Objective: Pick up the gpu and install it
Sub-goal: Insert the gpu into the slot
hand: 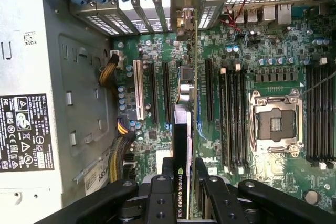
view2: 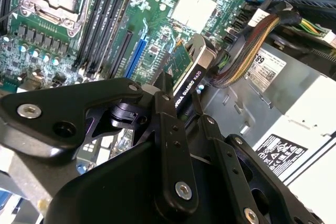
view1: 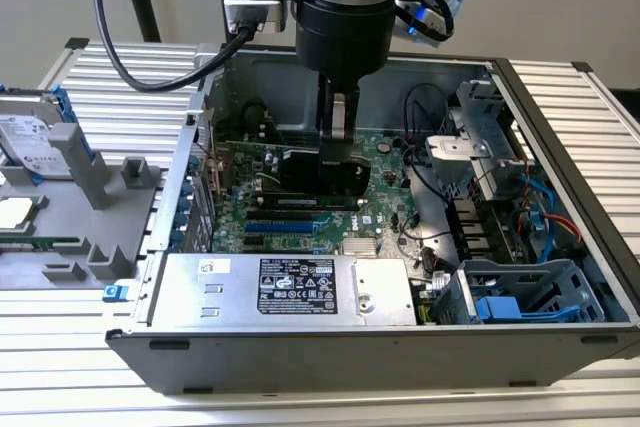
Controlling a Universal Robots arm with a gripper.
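Note:
The gpu (view1: 318,173) stands on edge inside the open computer case, low over the green motherboard (view1: 392,209), with its black face toward the exterior camera. My gripper (view1: 338,145) reaches straight down and is shut on the card's upper edge. In the first wrist view the gpu (hand: 181,145) shows edge-on between the black fingers (hand: 159,195), in line with the long expansion slots, and its metal bracket end (hand: 185,17) sits by the rear slot openings. The second wrist view shows the gpu (view2: 187,74) beside a blue slot (view2: 137,59). Whether the card is seated in a slot is unclear.
A metal power supply (view1: 288,287) fills the case's front. Drive cages and cables (view1: 490,157) crowd the exterior view's right. The empty processor socket (hand: 276,124) and memory slots lie beside the card. Outside the case, on the exterior view's left, are a hard drive (view1: 30,137) and a grey fixture (view1: 108,197).

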